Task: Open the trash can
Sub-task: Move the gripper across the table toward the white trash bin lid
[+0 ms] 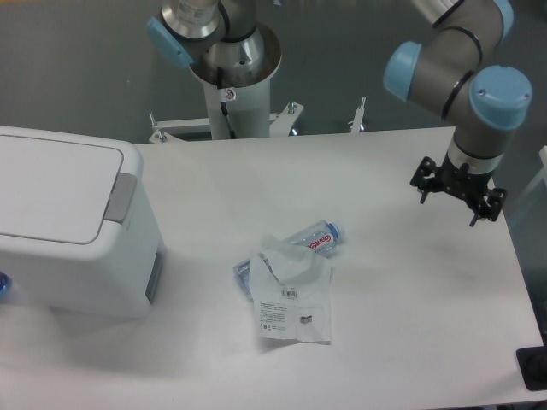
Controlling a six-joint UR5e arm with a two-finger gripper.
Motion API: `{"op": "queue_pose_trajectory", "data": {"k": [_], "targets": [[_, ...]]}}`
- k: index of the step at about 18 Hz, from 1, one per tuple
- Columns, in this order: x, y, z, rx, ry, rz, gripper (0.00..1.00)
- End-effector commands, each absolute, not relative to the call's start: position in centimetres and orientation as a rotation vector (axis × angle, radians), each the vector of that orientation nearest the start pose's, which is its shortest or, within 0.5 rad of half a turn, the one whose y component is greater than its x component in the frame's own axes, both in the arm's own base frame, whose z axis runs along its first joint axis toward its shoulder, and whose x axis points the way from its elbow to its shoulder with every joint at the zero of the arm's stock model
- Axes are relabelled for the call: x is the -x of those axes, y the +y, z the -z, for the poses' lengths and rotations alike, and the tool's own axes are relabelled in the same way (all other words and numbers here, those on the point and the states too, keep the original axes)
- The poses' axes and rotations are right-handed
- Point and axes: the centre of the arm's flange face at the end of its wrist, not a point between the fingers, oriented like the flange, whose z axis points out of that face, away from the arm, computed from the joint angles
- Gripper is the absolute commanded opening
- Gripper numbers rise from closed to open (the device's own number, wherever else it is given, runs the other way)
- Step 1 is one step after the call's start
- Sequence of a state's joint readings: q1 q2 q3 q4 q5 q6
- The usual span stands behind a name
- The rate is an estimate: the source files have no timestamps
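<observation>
The trash can [81, 256] is a large white boxy bin at the left edge of the table. Its flat white lid [51, 184] lies closed, with the grey tab [120, 196] on its right rim. My gripper [457, 190] hangs over the right side of the table, far from the bin. It points straight down and the wrist hides little of it. Its black frame and both fingers show, and the jaws stand wide open. It appears to hold nothing.
A clear plastic bottle with a blue cap [318, 237] lies near the table's middle, partly under a white plastic bag with printed labels [293, 299]. The arm's base column [232, 94] stands at the table's back edge. The table's right edge [521, 273] is close to the gripper.
</observation>
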State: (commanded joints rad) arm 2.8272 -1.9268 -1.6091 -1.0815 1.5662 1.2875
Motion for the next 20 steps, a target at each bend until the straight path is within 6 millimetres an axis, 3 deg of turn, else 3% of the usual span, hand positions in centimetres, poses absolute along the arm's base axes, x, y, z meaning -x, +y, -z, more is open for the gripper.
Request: {"op": "queue_pose_trajectory", "data": {"k": [3,8,10,16,20], "targets": [[52.0,35.2,-33.0,3.089,-0.046,-0.14,1.0],[48.0,38.7,-34.8,3.039,-0.276,-0.085,1.0],[46.5,39.5,-36.4,2.998,-0.384,-0.054,1.0],[40.3,44.9,-41.2,2.984,-0.535,0.087,1.0],[38.0,47.7,-45.2,2.925,-0.632,0.199,1.0]]}}
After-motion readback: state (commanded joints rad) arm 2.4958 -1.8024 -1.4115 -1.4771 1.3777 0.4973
